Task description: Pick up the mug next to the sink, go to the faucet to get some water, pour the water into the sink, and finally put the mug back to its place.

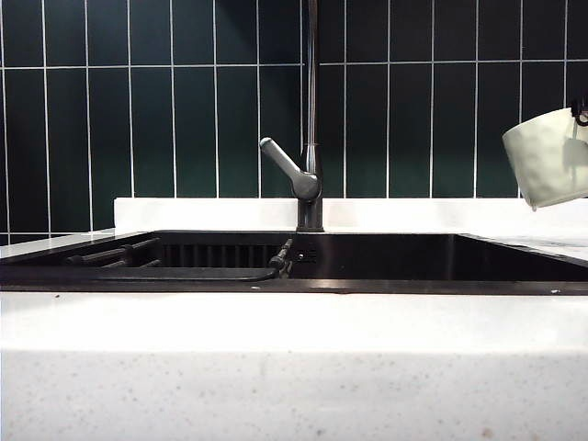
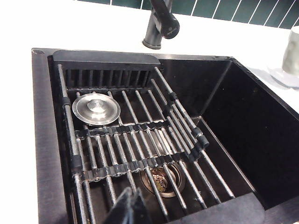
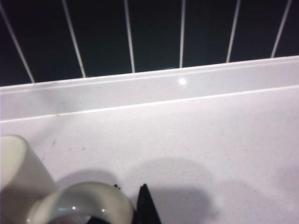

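The cream-white mug (image 1: 548, 156) hangs tilted in the air at the far right of the exterior view, above the countertop beside the sink (image 1: 413, 287). My right gripper (image 3: 125, 212) is shut on its handle (image 3: 86, 200), with one dark fingertip (image 3: 145, 205) showing outside the loop; the mug body (image 3: 16, 165) is beside it. The faucet (image 1: 310, 138) stands behind the sink's middle, lever (image 1: 283, 163) angled left. My left gripper (image 2: 129, 198) is shut and empty, over the rack in the sink basin (image 2: 247, 135). The mug (image 2: 293, 49) also shows at the left wrist view's edge.
A roll-up metal rack (image 2: 140, 140) covers the left part of the basin, with a round steel stopper lid (image 2: 96, 108) on it and the drain (image 2: 161, 179) below. White speckled countertop (image 1: 294, 367) runs in front; dark green tiles (image 1: 138, 110) form the back wall.
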### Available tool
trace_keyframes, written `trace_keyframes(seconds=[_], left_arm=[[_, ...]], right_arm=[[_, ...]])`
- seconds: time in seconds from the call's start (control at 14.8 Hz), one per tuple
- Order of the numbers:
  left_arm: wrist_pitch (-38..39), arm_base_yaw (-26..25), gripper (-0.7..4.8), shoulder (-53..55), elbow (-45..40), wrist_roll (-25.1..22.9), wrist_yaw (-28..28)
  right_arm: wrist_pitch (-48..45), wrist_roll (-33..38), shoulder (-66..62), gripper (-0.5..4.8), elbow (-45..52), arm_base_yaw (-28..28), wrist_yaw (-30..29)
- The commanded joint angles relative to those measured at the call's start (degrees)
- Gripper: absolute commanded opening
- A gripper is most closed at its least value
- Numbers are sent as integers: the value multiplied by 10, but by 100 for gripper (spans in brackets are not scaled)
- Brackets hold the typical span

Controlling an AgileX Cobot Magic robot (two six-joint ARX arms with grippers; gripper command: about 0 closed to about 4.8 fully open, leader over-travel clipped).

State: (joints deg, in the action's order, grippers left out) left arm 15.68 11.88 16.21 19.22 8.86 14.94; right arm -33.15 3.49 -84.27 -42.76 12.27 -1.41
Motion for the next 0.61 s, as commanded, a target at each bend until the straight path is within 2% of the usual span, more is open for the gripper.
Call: trace_keyframes(seconds=[0.07,0.61], left_arm=[[-3,1,-6,0,2,2,1],[4,1,-6,0,2,2,1]], right_arm=[[-37,21,6,-1,14,-2,3],[7,21,6,-1,19,-2,2]])
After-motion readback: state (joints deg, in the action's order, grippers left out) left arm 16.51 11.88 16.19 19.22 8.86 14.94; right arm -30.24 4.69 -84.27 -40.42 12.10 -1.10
